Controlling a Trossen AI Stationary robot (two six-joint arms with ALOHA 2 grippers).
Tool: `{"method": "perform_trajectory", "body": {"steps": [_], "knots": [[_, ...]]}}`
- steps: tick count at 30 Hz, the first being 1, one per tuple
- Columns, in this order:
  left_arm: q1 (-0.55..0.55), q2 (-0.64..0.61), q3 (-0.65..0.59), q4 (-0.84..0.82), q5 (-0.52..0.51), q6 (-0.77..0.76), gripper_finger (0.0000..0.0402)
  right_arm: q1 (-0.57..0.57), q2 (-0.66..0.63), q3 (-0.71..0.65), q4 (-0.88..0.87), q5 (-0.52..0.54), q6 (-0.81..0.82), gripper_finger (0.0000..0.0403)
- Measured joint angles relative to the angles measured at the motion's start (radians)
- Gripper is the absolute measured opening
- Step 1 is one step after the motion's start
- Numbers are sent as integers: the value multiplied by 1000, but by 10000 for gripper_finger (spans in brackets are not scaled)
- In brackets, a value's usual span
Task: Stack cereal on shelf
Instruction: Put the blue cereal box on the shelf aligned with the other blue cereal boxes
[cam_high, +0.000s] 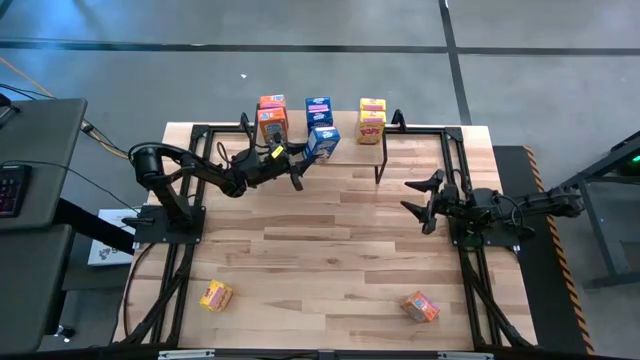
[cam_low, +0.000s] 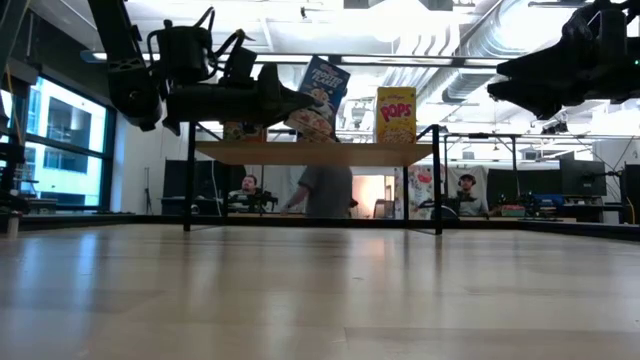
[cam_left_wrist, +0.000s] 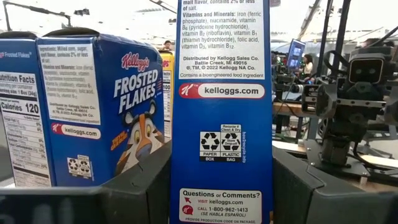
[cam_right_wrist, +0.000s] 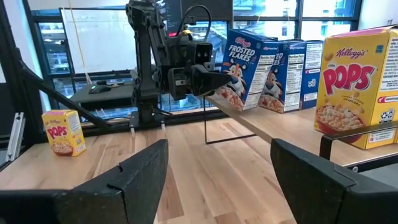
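While the left gripper (cam_high: 303, 158) pinches a blue Frosted Flakes box (cam_high: 322, 141) tilted at the shelf's (cam_high: 412, 141) front edge, the right gripper (cam_high: 418, 197) waits open and empty over bare table (cam_high: 330, 250). Yellow Pops boxes (cam_high: 372, 120) stand farther right. The held box reads "kelloggs.com".

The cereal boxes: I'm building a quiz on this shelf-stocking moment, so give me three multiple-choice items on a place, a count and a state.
1. Where is the tilted blue box? A in the left gripper at the shelf's front edge; B on the floor; C in the right gripper.
2. How many boxes lie on the table near its front edge? A none; B two; C five.
3. The right gripper's fingers are: A open, empty; B shut on a box; C out of view.

Answers: 1 A, its fingers clamp the box; 2 B, a yellow box and an orange box; 3 A, nothing lies between its spread fingers.
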Motion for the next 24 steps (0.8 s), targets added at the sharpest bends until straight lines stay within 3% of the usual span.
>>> {"method": "perform_trajectory", "body": {"steps": [24], "knots": [[39, 0, 0, -21, 52, 147, 188, 0, 0, 0, 0, 1, 0, 277]]}}
